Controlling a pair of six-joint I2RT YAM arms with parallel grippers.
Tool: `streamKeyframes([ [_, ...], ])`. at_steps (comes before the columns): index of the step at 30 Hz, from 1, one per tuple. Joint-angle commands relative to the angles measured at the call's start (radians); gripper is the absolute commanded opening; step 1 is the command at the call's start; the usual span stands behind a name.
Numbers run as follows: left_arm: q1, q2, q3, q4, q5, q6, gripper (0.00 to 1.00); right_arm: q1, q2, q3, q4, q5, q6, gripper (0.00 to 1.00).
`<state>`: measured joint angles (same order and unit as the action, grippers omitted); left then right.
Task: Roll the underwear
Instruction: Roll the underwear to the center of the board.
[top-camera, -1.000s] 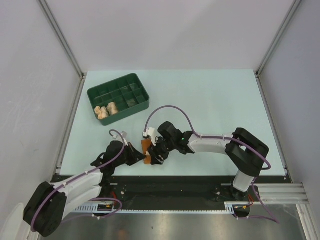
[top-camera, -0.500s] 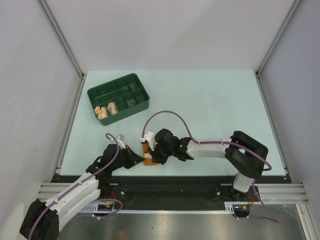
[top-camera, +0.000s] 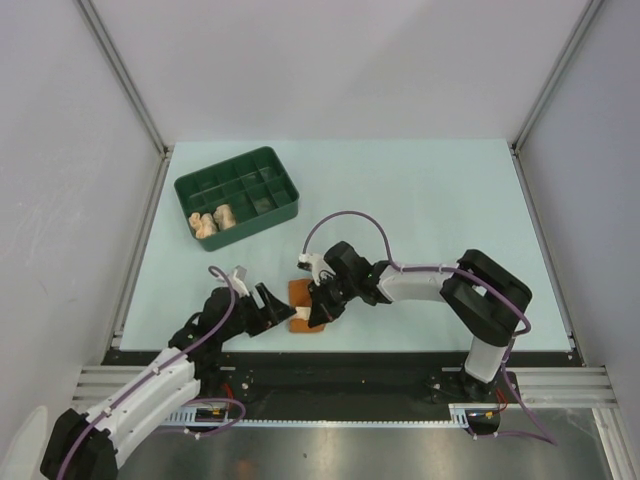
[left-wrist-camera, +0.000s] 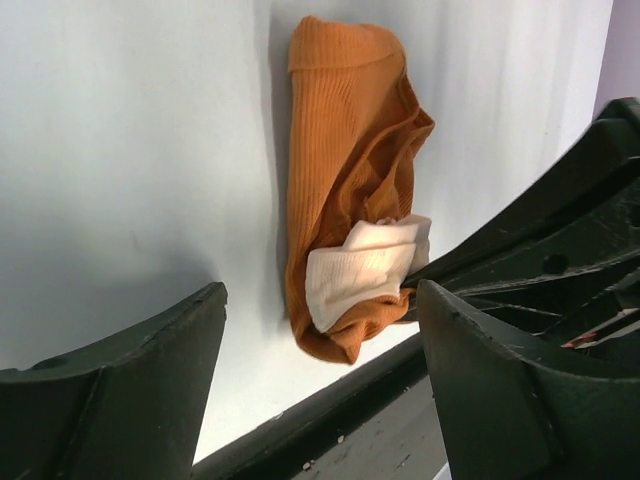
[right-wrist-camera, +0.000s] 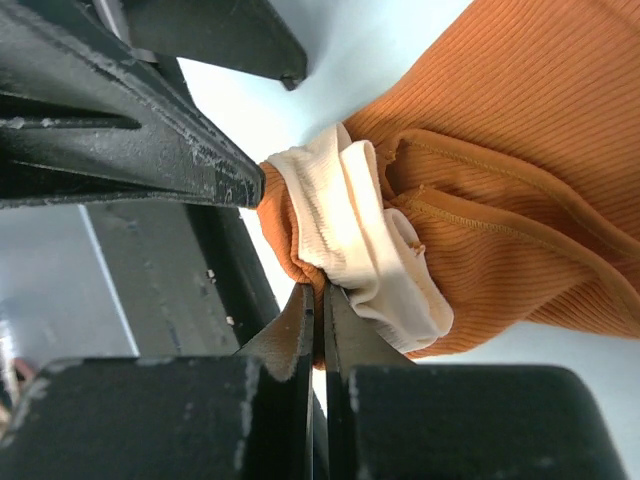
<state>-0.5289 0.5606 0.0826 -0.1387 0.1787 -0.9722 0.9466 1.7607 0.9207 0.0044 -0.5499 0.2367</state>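
The rust-orange underwear (top-camera: 303, 303) with cream edging (left-wrist-camera: 362, 272) lies partly rolled near the table's front edge. My right gripper (top-camera: 318, 310) is shut on the rolled end, pinching orange cloth beside the cream band (right-wrist-camera: 320, 292). To its left, my left gripper (top-camera: 272, 306) stands open, its fingers (left-wrist-camera: 120, 380) apart and just short of the roll, touching nothing. Two pale rolled underwear (top-camera: 204, 225) (top-camera: 224, 214) sit in the dark green tray (top-camera: 222, 163).
The green compartment tray stands at the back left of the table. The black front rail (top-camera: 330, 355) runs just below the roll and both grippers. White walls enclose the table on three sides.
My left gripper has let go of the orange roll and opened. The right gripper has shut on the roll's end.
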Motion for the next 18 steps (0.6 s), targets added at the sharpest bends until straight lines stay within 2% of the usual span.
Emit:
streamKeyframes([
  [1,0.001,0.093,-0.013,0.06,0.03,0.046,0.83,-0.017,0.054,0.007,-0.018,-0.108,0.049,0.0],
  [5,0.001,0.156,-0.033,0.172,0.062,0.035,0.83,-0.04,0.074,0.015,0.021,-0.156,0.078,0.0],
  [13,0.001,0.278,-0.047,0.215,0.045,0.043,0.84,-0.075,0.088,0.024,0.043,-0.211,0.092,0.0],
  [15,0.001,0.344,-0.056,0.243,0.048,0.049,0.82,-0.078,0.091,0.024,0.045,-0.219,0.092,0.0],
  [18,0.001,0.425,-0.072,0.318,0.07,0.046,0.75,-0.081,0.095,0.026,0.051,-0.222,0.093,0.0],
])
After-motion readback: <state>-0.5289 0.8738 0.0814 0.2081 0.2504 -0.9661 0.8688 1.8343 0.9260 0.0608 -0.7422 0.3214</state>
